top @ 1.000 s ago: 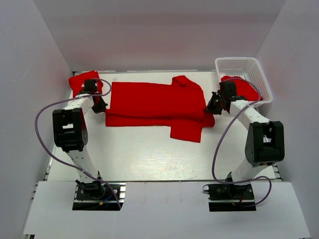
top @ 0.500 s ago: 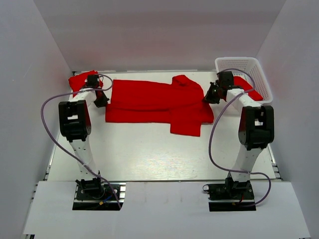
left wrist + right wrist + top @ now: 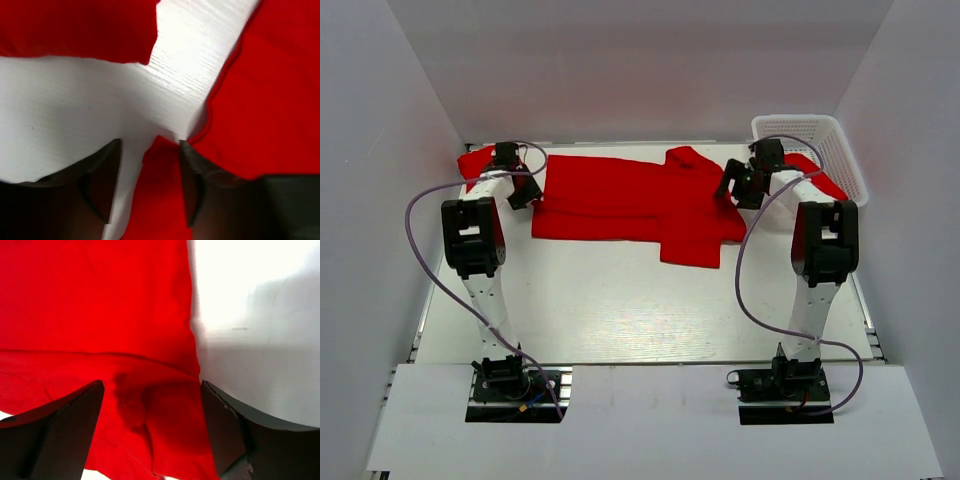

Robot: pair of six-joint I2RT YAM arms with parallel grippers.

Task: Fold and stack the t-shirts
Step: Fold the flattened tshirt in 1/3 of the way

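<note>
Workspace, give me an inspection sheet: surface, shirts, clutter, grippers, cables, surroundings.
Surface: white table.
Job's things: spread t-shirt mid-back; bunched t-shirt far left corner; third t-shirt in the basket.
Clutter: white basket, far right corner.
Grippers: left gripper open at the spread t-shirt's left edge; right gripper open over its right side.
Cables: purple cables loop beside each arm.
Surroundings: plain white walls.

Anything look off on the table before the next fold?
The middle shirt is folded unevenly: a sleeve sticks out past its near edge on the right, and the layers don't line up. The basket and the corner shirt at far left look fine.
</note>
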